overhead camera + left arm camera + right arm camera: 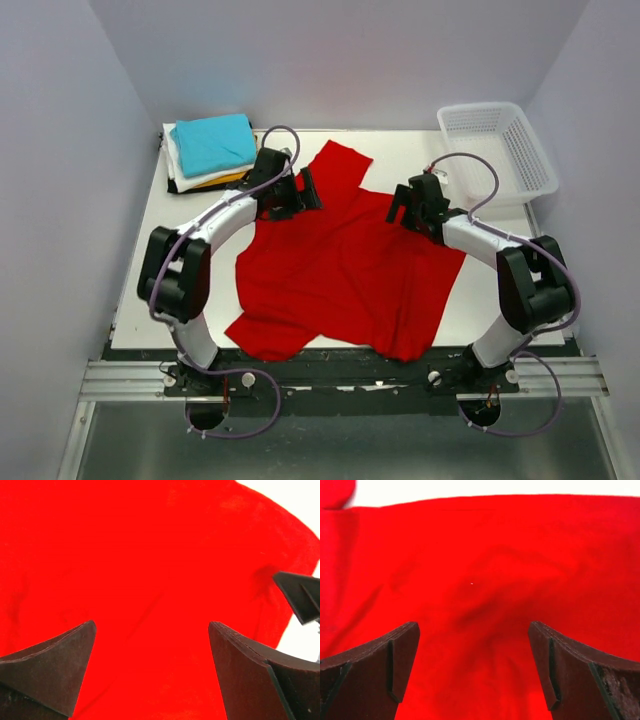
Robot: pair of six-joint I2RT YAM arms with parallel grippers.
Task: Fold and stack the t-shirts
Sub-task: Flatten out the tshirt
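A bright red t-shirt [340, 270] lies spread and rumpled across the middle of the white table, one sleeve reaching toward the back. My left gripper [305, 192] hovers over its upper left part, jaws wide open and empty; the left wrist view shows red cloth [150, 580] between the fingers [55, 665]. My right gripper [403, 212] is over the shirt's upper right edge, also open and empty above the red cloth [480, 590]. A stack of folded shirts [210, 150], teal on top with white, orange and black below, sits at the back left.
A white plastic lattice basket [500, 150] stands at the back right corner. The white table [490, 290] shows bare right of the shirt. Grey walls close in on three sides. The right gripper's tip shows in the left wrist view [300, 595].
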